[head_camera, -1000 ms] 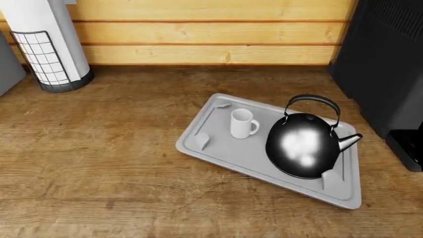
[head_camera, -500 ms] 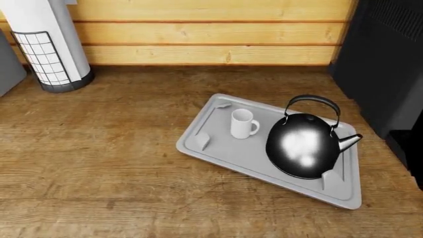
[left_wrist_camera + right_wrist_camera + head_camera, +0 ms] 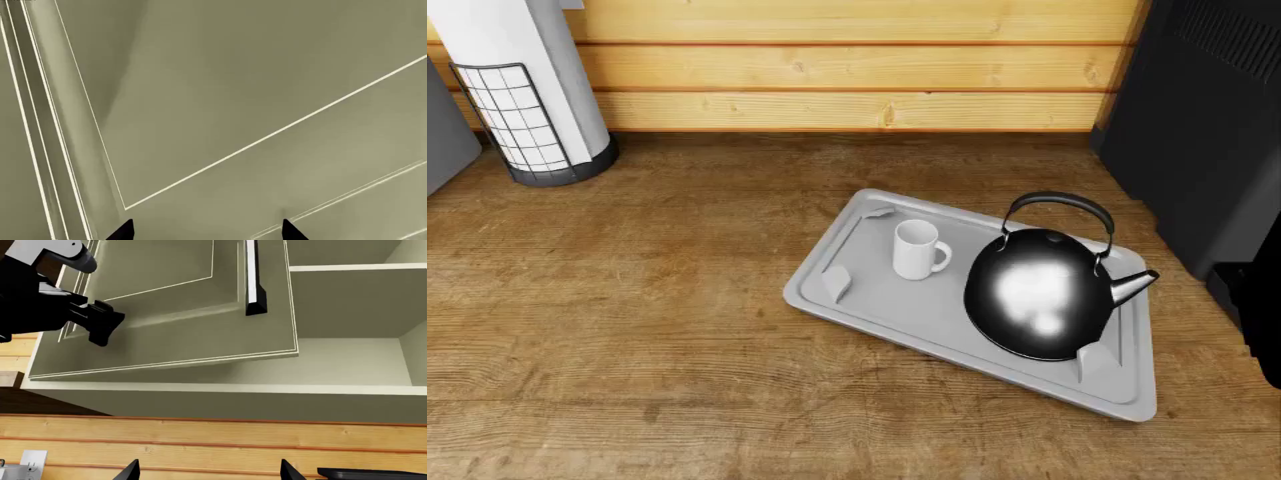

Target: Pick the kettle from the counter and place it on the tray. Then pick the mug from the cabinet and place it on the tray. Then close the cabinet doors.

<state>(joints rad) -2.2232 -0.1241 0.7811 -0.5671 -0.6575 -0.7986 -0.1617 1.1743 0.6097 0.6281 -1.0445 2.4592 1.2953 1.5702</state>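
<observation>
kettle point(image 3: 1041, 293) and mug point(image 3: 917, 249) unmoved on tray point(image 3: 881, 300)

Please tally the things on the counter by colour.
White: 2, the mug and the paper roll
Black: 2, the kettle and the coffee machine
Grey: 1, the tray
Total: 5
</observation>
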